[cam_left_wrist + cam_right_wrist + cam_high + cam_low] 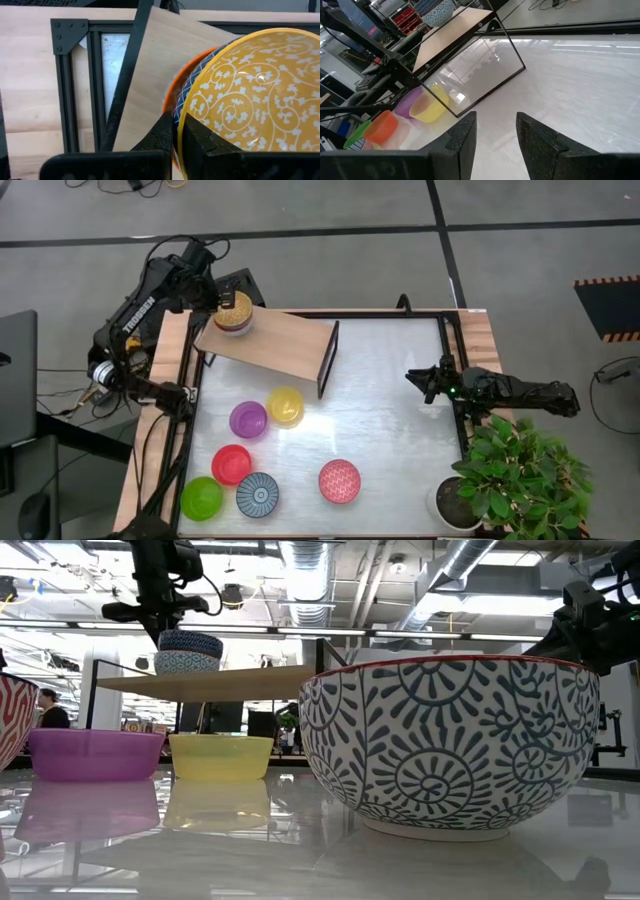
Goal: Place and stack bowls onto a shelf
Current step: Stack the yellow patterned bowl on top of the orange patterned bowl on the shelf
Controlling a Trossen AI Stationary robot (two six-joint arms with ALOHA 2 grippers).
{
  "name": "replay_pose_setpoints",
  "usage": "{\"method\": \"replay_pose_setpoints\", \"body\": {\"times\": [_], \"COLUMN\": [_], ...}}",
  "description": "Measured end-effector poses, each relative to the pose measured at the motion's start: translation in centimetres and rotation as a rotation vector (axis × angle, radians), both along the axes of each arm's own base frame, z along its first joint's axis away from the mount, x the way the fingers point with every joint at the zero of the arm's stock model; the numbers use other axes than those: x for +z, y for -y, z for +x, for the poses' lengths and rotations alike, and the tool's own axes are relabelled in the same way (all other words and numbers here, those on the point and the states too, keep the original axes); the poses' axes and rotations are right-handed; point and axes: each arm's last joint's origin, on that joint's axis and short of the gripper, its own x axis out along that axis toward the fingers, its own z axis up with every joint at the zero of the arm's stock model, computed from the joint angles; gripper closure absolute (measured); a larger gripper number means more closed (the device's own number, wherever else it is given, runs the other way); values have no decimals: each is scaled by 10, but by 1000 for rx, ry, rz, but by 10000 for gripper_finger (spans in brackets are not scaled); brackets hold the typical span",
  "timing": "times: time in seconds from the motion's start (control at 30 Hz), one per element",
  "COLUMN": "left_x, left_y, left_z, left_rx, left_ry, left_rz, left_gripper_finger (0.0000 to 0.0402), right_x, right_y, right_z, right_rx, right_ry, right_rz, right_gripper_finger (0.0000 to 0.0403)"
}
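Two patterned bowls are stacked on the far left end of the wooden shelf: a gold-orange one nested in an orange one. My left gripper is over the stack, shut on the upper bowl. The other bowls rest on their bases on the tabletop: purple, yellow, red, green, blue-grey radial and pink-red. My right gripper hovers open above the table's right side, touching nothing. My left gripper pinches the gold-orange bowl's rim on the side facing the table's left edge, one finger inside the bowl and one outside. The fingers come from above, pointing down. The bowl sits upright, nested in the orange bowl on the shelf.
The shelf's dark end panel stands toward the table's middle. A potted plant fills the near right corner. A black frame borders the tabletop. Bare tabletop lies between the shelf and my right arm.
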Motion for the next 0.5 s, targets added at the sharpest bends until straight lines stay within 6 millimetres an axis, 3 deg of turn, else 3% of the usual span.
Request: {"method": "replay_pose_setpoints", "body": {"times": [0.5], "left_x": [-6], "left_y": [-2], "left_z": [1], "left_rx": [-1], "left_ry": [-22], "left_rz": [-50], "left_gripper_finger": [401], "right_x": [0], "right_y": [0], "right_z": [0], "right_rx": [1], "right_ry": [-2], "right_rz": [-3], "right_gripper_finger": [239]}}
